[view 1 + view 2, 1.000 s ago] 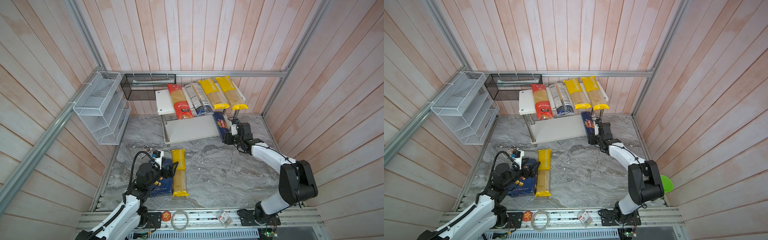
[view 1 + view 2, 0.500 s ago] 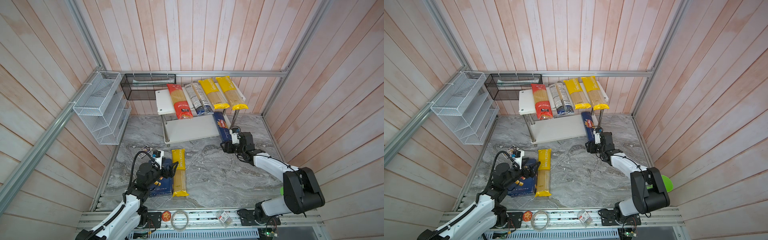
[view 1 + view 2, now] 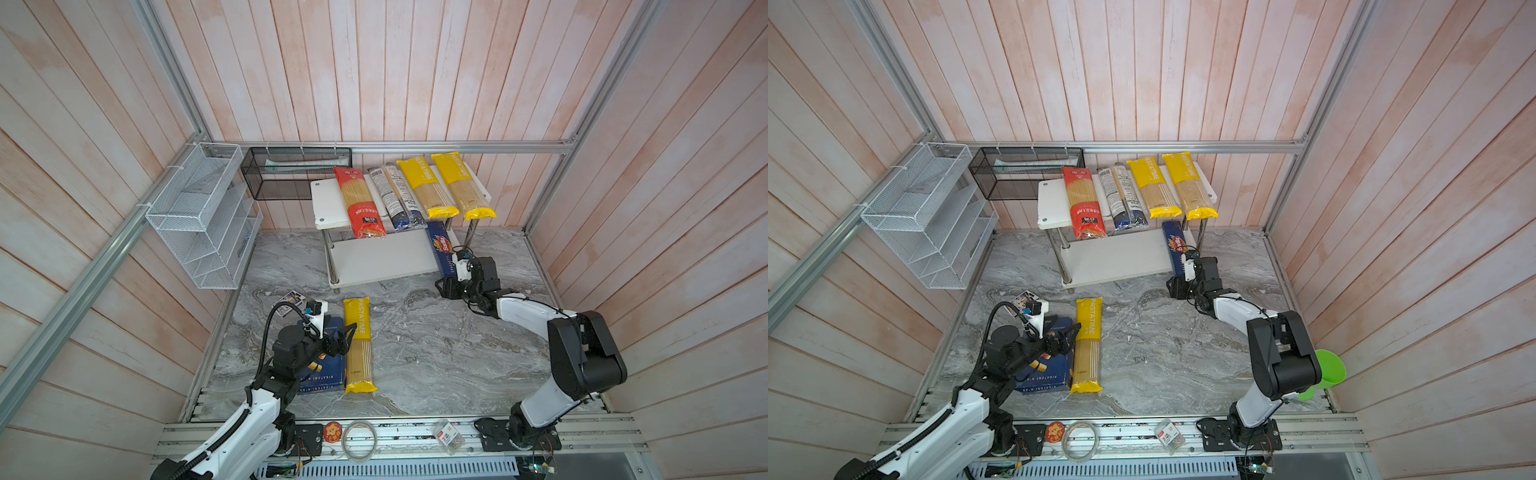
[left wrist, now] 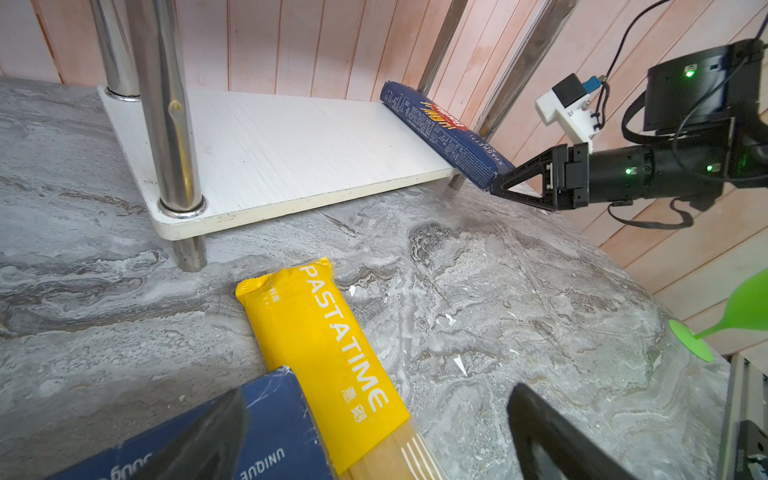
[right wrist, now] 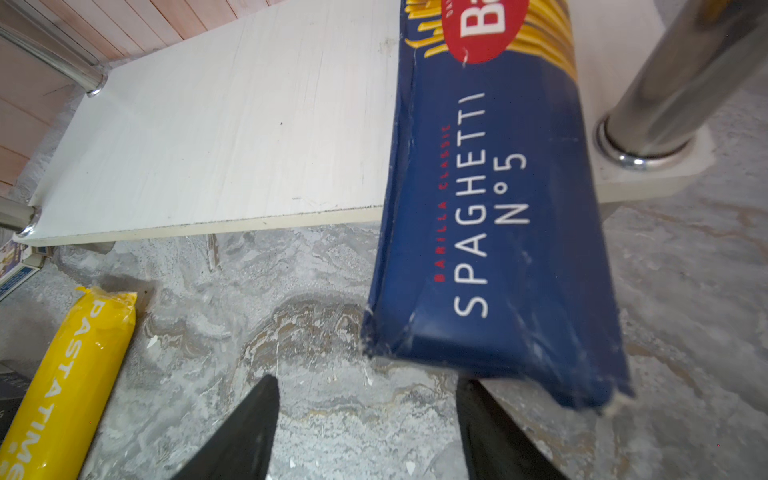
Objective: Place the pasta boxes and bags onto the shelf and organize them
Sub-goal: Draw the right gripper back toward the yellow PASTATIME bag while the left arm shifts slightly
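Marbled grey surface: at 12 o'clock the shelf carries four bags on top; the spaghetti box lies at its lower board's 3 o'clock end, overhanging. Right end effector stands wide beside it, empty. Left end effector, wide too, hovers at 7 o'clock over the rigatoni box and last bag, both unshelved.

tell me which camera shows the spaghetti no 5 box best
The right wrist view: the Barilla spaghetti box fills it, label readable, its near end overhanging the lower shelf board. Both top views show it small, partly under the upper board. The left wrist view shows it far off, side-on.
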